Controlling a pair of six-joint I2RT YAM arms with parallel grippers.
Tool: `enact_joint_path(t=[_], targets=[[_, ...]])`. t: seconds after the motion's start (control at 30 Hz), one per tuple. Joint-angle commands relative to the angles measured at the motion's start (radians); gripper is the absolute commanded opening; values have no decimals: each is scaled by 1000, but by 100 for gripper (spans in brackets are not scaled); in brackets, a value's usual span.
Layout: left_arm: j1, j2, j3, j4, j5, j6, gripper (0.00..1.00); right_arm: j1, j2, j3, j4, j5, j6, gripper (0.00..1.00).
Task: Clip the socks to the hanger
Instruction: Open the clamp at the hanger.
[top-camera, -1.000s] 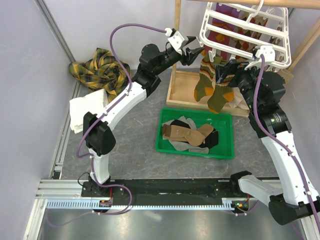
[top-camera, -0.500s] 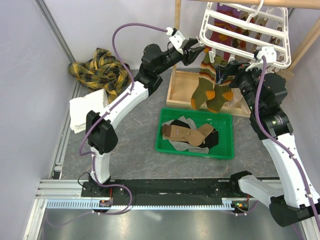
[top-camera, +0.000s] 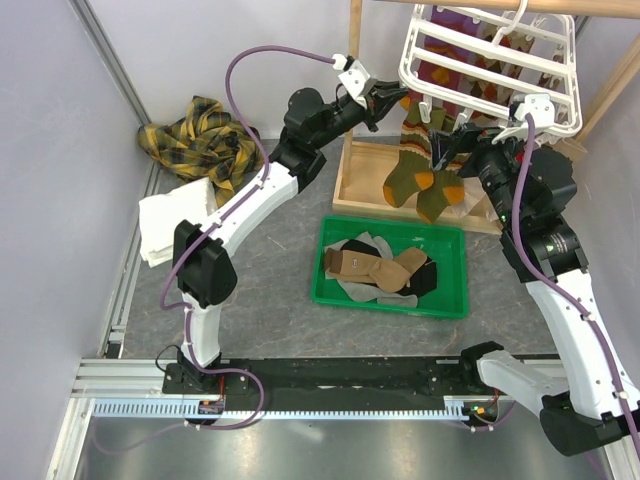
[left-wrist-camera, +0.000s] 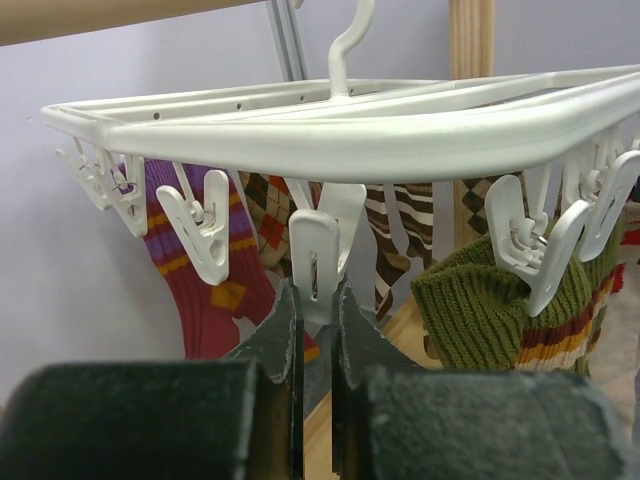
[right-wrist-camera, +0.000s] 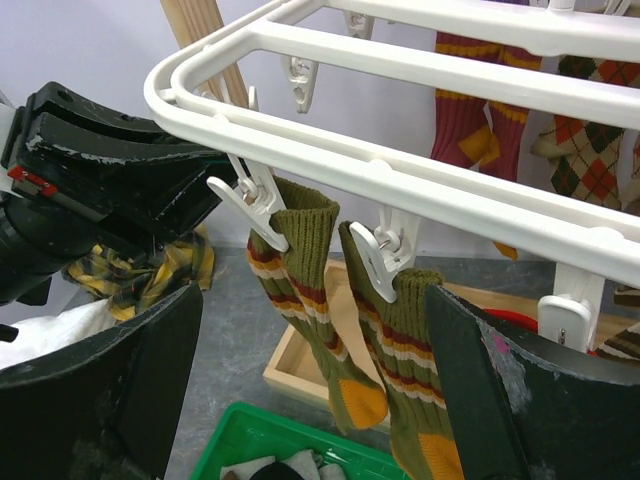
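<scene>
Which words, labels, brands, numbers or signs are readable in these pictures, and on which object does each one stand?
No text is readable in any view.
Red tag on the left arm's wrist, right wrist view: too small to read.
Hanger, olive socks, green bin: no print visible.
Clip between the left fingers: plain white, no marking visible.

We see a grey tabletop (top-camera: 270, 290) carrying four things. A green tray (top-camera: 452, 282) sits near the middle (socks (top-camera: 375, 268) heaped in it), and just behind it is the flat wooden base (top-camera: 362, 185) of a frame. At the far left lies a crumpled yellow plaid cloth (top-camera: 205, 140) — right beside it, nearer us, a folded white towel (top-camera: 165, 225).
</scene>
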Motion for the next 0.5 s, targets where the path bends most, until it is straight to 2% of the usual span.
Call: enact_joint_path(t=[0.0,0.23,0.33,0.47], targets=[[-24,-31,-1,17,7,30,2,6,-30,2,33,-13,-12,98],[-96,-112,-84,-50,-70,156,2,9,-57,17,33,-59,25,98],[-163,-132,-105,-101,-136,222,2,9,-57,19,22,-113,52,96],[-220,-175,-151,-126,-185,233,2,8,-57,19,7,-148,69,95]])
